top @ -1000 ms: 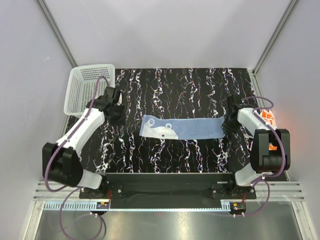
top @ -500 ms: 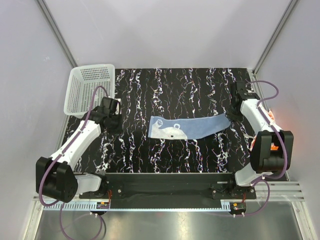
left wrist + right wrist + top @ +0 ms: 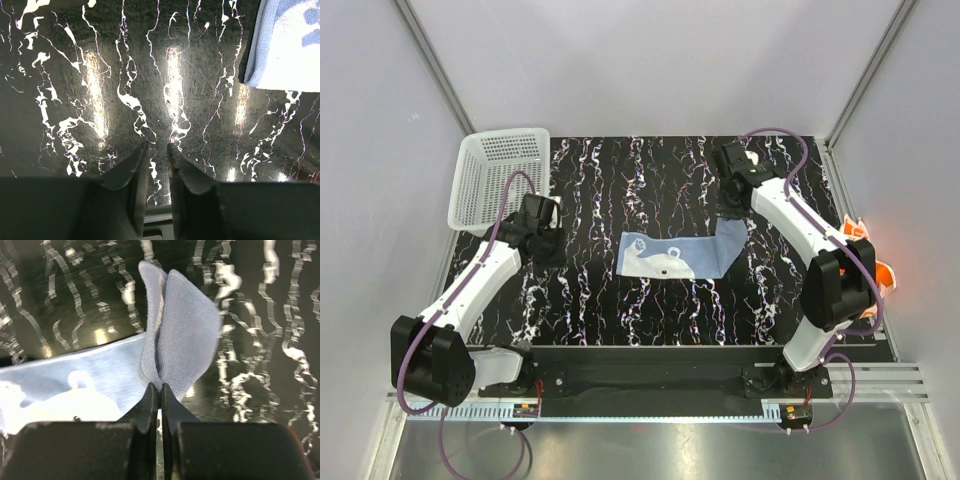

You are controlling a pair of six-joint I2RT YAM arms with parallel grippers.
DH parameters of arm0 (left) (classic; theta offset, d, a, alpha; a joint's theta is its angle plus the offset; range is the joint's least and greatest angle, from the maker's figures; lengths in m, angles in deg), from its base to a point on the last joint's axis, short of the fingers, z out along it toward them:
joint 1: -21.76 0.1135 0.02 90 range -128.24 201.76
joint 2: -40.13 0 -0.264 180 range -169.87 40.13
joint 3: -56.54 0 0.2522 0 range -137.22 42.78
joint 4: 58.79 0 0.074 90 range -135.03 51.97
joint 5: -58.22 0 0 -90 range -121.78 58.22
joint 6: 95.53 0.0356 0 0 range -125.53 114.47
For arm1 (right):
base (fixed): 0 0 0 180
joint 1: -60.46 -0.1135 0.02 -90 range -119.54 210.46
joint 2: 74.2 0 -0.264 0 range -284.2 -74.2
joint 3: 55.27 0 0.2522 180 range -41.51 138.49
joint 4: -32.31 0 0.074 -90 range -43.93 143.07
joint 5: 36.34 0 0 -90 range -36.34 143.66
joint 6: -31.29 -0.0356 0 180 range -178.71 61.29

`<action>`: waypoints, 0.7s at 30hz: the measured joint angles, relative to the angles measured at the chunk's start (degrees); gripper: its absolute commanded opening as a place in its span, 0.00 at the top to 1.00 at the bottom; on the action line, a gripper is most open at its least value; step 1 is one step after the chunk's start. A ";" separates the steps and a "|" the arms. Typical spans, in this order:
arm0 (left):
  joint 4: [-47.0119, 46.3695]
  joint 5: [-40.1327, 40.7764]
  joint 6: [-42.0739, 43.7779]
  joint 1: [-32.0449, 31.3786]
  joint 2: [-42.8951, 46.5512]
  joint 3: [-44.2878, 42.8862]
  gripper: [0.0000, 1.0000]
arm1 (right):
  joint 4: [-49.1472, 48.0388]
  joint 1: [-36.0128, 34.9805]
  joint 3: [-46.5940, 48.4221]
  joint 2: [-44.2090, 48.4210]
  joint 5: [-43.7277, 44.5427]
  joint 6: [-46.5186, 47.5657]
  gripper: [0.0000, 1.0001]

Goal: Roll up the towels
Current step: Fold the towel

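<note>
A light blue towel point(image 3: 670, 257) with a white animal print lies in the middle of the black marbled table. Its right end is lifted and pulled toward the back of the table. My right gripper point(image 3: 728, 216) is shut on that end; in the right wrist view the pinched cloth point(image 3: 185, 330) stands up in two folds above the fingertips point(image 3: 156, 386). My left gripper point(image 3: 548, 240) hovers low to the left of the towel, jaws a narrow gap apart with nothing between them point(image 3: 156, 145). The towel's corner point(image 3: 285, 45) shows at the top right of the left wrist view.
A white perforated basket point(image 3: 490, 178) stands at the table's back left corner. An orange and white thing point(image 3: 880, 272) shows at the table's right edge behind the right arm; it is mostly hidden.
The right gripper has carried the towel's right end up, back and to the left, so the long strip now bends upward at its right. The left gripper has barely moved.
</note>
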 measured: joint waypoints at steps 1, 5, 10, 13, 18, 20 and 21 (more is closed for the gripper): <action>0.00 0.00 0.00 0.00 0.02 0.00 0.72 | 0.26 -0.79 0.63 -0.61 -0.04 -0.11 1.00; 0.00 0.02 0.00 0.00 0.24 0.00 0.72 | 1.73 -4.94 4.59 -3.58 -0.22 -0.76 1.00; 0.00 0.04 0.00 -0.02 0.31 0.00 0.72 | 2.93 -9.60 9.70 -6.64 -0.39 -1.66 1.00; 0.00 0.04 0.00 -0.02 0.31 0.00 0.72 | 3.87 -12.57 12.72 -8.48 -0.46 -2.25 1.00; 0.00 0.04 0.00 -0.02 0.35 0.00 0.72 | 5.03 -17.03 16.48 -11.37 -0.35 -2.78 1.00; 0.00 0.04 0.00 -0.02 0.35 0.00 0.72 | 5.40 -18.64 17.14 -12.13 -0.33 -2.93 1.00; 0.00 0.04 0.00 -0.02 0.35 0.00 0.72 | 5.55 -19.41 17.42 -12.50 -0.31 -3.02 1.00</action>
